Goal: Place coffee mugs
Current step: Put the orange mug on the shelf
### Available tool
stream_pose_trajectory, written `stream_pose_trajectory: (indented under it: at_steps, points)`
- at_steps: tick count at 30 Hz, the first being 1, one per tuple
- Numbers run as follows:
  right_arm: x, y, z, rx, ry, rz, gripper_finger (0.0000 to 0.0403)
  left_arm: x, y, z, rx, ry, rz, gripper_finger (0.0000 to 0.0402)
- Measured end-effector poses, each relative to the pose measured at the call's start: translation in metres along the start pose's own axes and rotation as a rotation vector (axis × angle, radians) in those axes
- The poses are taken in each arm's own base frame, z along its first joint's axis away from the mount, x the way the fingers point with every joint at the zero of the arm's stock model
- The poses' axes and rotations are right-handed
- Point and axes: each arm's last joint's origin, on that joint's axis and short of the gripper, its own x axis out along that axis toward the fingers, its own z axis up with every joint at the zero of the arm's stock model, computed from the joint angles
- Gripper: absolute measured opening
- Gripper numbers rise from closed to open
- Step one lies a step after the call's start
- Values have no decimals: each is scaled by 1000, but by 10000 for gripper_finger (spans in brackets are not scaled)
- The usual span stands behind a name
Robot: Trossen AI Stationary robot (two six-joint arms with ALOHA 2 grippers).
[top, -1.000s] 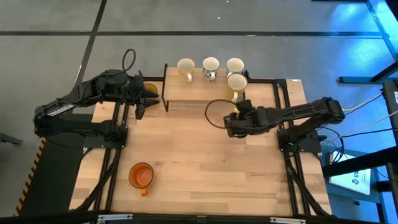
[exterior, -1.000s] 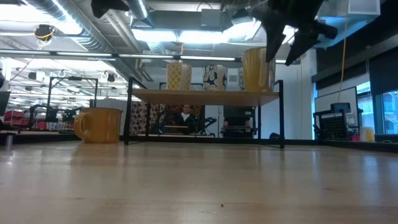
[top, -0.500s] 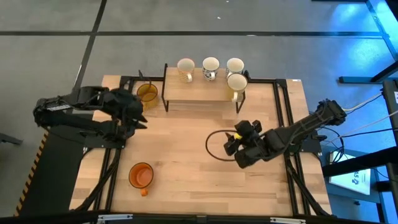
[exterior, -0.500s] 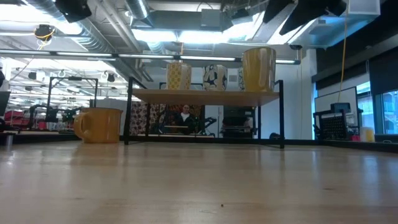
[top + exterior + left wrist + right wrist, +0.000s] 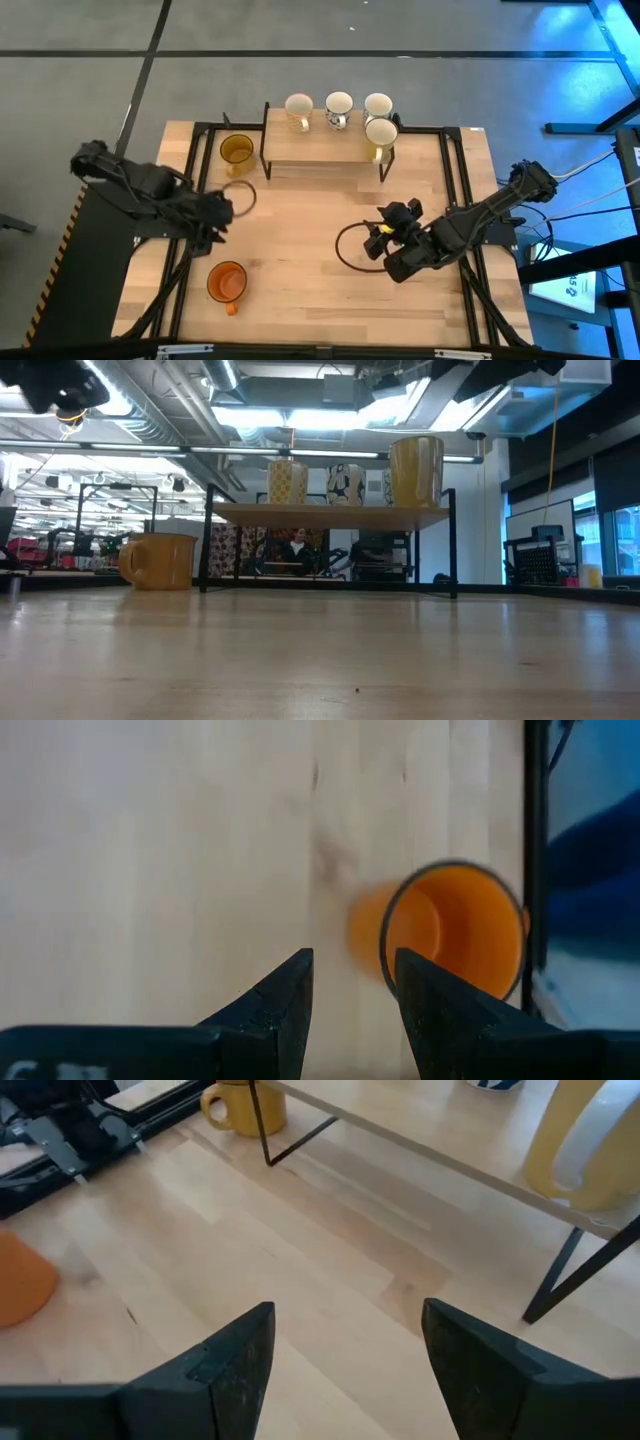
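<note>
The bright orange round handled mug (image 5: 227,282) stands upright on the wooden counter (image 5: 300,250) at six o'clock of the empty, released left hand (image 5: 214,222), the nearer one.

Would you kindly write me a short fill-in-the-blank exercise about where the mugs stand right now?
1. The wooden rack carries ____ mugs on top.
2. The amber mug stands on the table beside the rack's ____ end.
3. The left pincer hangs open above the ____ mug.
4. The right pincer is open and holds ____.

Missing words: four; left; orange; nothing
</note>
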Motion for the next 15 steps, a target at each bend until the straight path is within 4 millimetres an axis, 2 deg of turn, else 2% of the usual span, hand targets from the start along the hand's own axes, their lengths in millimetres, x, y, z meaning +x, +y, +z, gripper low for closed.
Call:
stream_pose_trajectory:
  at_steps: [9, 15]
  points:
    - [4, 3, -4, -32, 30, 6, 241, 51, -29, 5, 191, 224, 52, 136]
    - [5, 4, -6, -66, 55, 7, 241, 80, -42, 11, 300, 279, 51, 136]
